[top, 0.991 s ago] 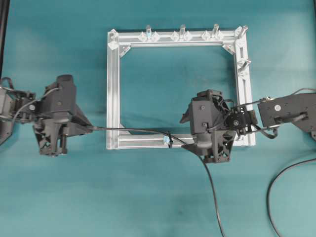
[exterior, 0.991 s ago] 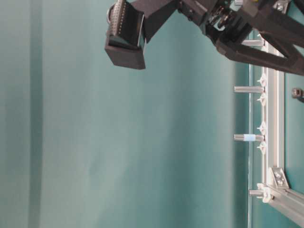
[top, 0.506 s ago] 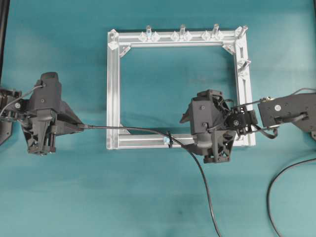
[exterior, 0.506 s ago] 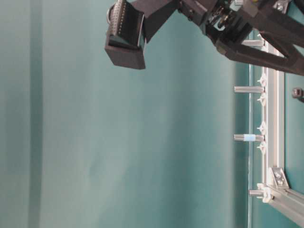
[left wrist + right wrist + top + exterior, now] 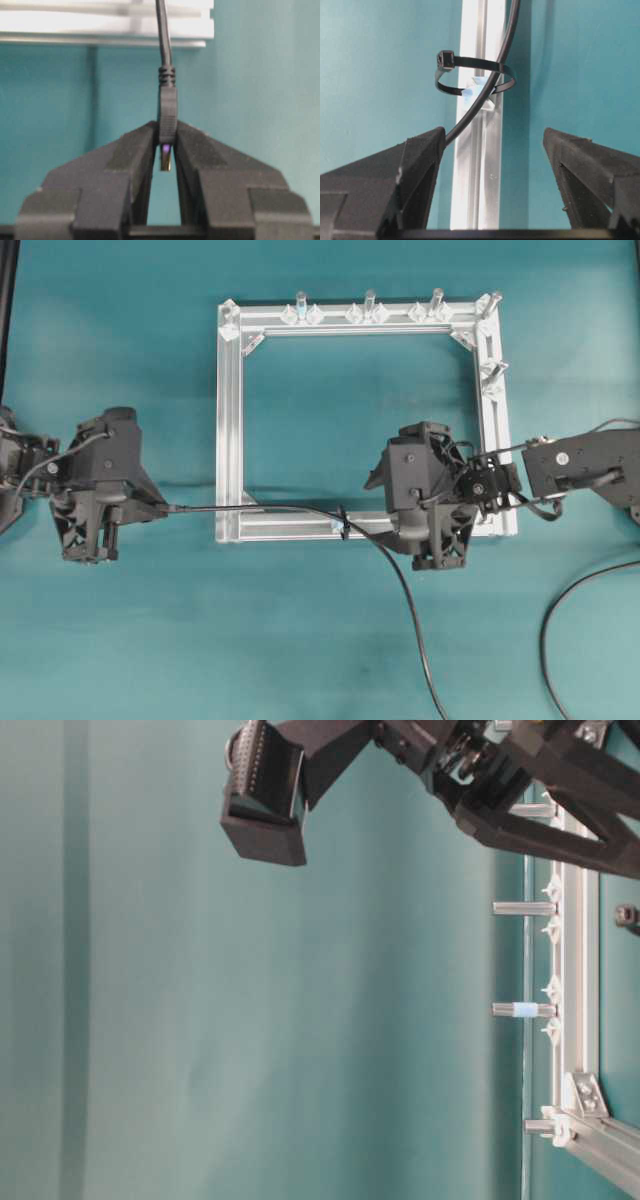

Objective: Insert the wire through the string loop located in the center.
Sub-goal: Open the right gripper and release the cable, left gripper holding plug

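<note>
At the far left of the overhead view the left gripper (image 5: pixel 150 508) is clamped on the dark cylindrical plug of the wire (image 5: pixel 260 508), whose metallic tip shows between the pinching fingers (image 5: pixel 145 150) in the left wrist view. From there the black cable runs right, over the lower left corner of the square aluminium frame (image 5: pixel 229 420), passes through the string loop (image 5: pixel 472 80) standing on the frame's bottom bar near its middle, then curves down across the teal table (image 5: pixel 300 640). Just right of the loop the right gripper (image 5: pixel 490 150) hovers over that bar with its jaws spread wide, holding nothing
</note>
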`<control>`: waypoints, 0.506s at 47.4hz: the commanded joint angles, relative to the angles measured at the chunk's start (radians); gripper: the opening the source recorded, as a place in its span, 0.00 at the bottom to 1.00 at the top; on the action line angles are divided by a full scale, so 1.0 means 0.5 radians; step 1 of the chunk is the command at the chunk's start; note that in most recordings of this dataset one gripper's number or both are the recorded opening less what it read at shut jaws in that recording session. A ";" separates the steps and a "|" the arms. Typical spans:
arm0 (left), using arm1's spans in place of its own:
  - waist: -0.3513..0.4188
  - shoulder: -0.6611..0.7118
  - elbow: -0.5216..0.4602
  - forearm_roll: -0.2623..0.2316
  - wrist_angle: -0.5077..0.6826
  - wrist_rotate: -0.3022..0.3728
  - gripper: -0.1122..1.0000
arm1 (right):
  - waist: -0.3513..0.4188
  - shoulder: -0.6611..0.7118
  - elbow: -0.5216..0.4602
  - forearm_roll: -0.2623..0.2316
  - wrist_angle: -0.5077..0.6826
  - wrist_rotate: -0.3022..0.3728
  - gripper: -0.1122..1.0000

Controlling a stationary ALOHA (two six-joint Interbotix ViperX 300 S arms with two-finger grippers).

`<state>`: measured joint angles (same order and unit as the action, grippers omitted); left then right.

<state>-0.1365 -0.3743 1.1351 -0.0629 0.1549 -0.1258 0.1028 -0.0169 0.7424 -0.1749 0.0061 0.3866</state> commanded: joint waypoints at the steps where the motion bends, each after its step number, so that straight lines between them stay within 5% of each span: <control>1: -0.025 0.052 -0.058 0.000 -0.015 -0.021 0.22 | 0.003 -0.046 -0.034 0.000 -0.006 0.000 0.82; 24: -0.061 0.221 -0.110 0.000 -0.080 -0.012 0.22 | 0.003 -0.049 -0.031 0.000 -0.006 0.000 0.82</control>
<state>-0.1565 -0.2592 1.0983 -0.0629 0.1273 -0.1273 0.1028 -0.0169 0.7424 -0.1749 0.0077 0.3866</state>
